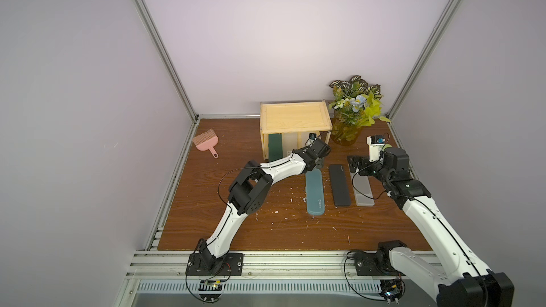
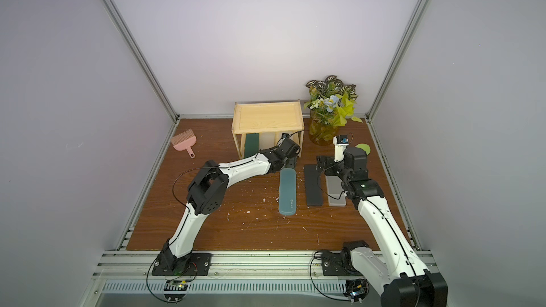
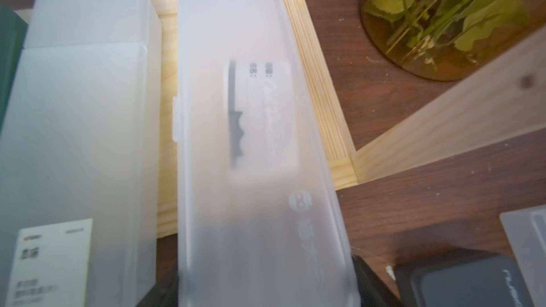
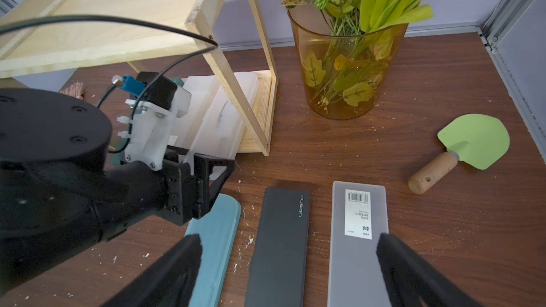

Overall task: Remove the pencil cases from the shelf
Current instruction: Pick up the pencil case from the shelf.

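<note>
Clear case gripped by the left hand shows plainly only in wrist views; right hand spread wide.

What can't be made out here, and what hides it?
- Both top views: shelf top board hides most of the lower tier; only parts of the dark green and frosted cases show.
- Left wrist view: frosted grey case, label print blurred.
- Right wrist view: black case, one end cut off by bottom edge.
</note>
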Controlling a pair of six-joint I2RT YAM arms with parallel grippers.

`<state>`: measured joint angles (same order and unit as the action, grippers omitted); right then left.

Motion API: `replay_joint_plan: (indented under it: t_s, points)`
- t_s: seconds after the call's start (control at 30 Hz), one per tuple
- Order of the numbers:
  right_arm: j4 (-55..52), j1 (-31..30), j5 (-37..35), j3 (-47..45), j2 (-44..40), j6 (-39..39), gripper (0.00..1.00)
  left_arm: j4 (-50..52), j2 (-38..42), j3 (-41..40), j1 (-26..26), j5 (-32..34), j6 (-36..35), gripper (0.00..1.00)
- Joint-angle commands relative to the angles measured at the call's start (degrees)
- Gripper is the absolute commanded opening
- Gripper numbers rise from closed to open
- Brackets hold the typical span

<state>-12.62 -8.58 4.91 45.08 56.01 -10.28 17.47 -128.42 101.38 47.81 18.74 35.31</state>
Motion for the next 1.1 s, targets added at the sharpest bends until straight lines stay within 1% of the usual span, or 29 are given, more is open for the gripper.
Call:
replay_joint_plan:
  t_s: [0.0, 0.2, 0.37, 0.5, 0.63, 0.7, 0.73, 0.9, 1.07]
  points:
    - [2.39, -0.32, 1.15, -0.31, -0.71, -0.26, 0.99, 0.52, 4.64, -0.59, 0.53, 1.15, -0.78, 0.66]
    - [2.82, -0.31, 1.76, -0.24, -0.62, -0.34, 0.99, 0.46, 9.52, -5.89, 1.19, 1.12, 0.37, 0.67]
    - [2.69, -0.32, 2.22, -0.15, -0.97, -0.48, 0.99, 0.46, 11.71, -7.38, 2.09, 1.14, 0.46, 0.67]
    - [2.81, -0.37, 2.28, -0.41, -1.76, -0.53, 0.99, 0.54, 13.93, -9.31, 3.45, 1.77, 0.89, 0.67]
    - [3.19, -0.35, 3.11, -0.62, -1.69, -0.79, 0.99, 0.53, 17.76, -13.56, 5.12, 3.06, 2.43, 0.68]
    - [3.56, -0.32, 3.55, -0.70, -1.59, -0.95, 0.99, 0.46, 20.49, -16.01, 6.33, 5.03, 3.76, 0.68]
    - [3.72, -0.32, 3.73, -0.70, -1.52, -1.02, 0.99, 0.46, 21.97, -19.31, 6.86, 5.72, 4.50, 0.68]
    - [4.82, -0.32, 4.83, -0.64, -0.88, -1.20, 0.99, 0.56, 30.19, -27.44, 10.10, 8.93, 7.72, 0.67]
    - [5.02, -0.31, 5.67, -0.65, -0.45, -1.32, 0.99, 2.66, 36.92, -34.17, 16.22, 12.35, 12.20, 0.68]
